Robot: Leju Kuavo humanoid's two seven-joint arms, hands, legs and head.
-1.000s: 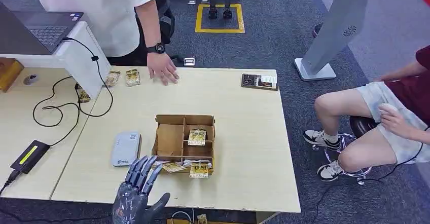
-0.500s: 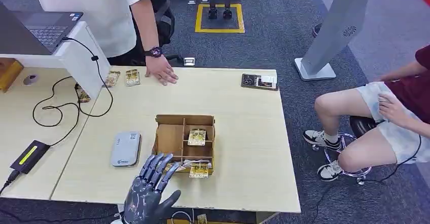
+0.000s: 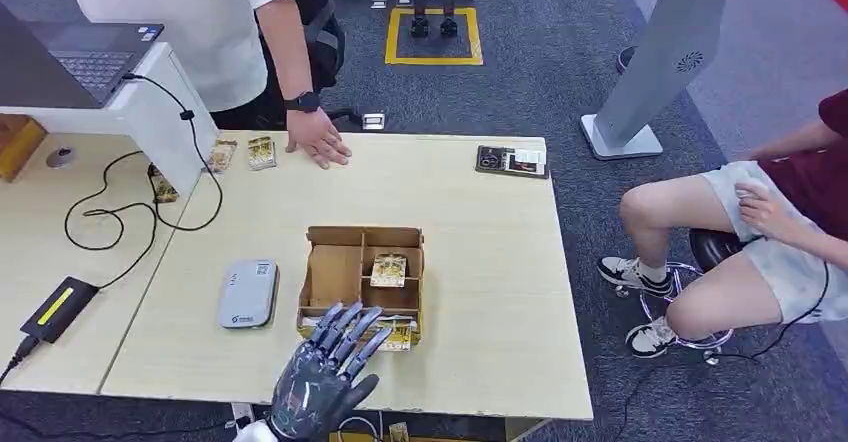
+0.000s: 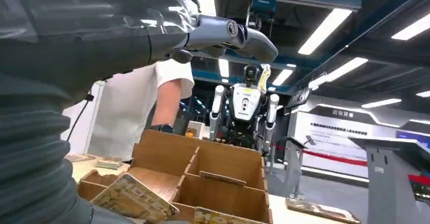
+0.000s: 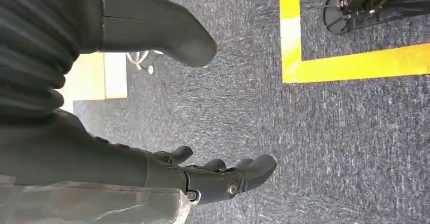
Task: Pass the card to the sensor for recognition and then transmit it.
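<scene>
A brown cardboard divider box (image 3: 340,262) stands near the table's front edge, with a yellow card (image 3: 389,269) in one back compartment and more cards (image 3: 398,337) along its front row. My left hand (image 3: 325,372) hovers at the box's front edge with fingers spread and nothing in it. In the left wrist view the box (image 4: 223,183) and a tilted card (image 4: 133,199) lie just under the hand's fingers (image 4: 238,34). The grey sensor pad (image 3: 247,293) lies left of the box. My right hand (image 5: 167,178) hangs over the carpet, empty, fingers apart.
A person in white rests a hand (image 3: 318,144) on the table's far edge beside two cards (image 3: 262,152). A dark tray (image 3: 511,161) sits far right. A laptop (image 3: 85,57), cables and a black adapter (image 3: 58,307) lie left. A seated person (image 3: 760,232) is at right.
My left hand has moved right and forward, from in front of the sensor pad to the box's front edge. The person's hand at the far edge shifted slightly.
</scene>
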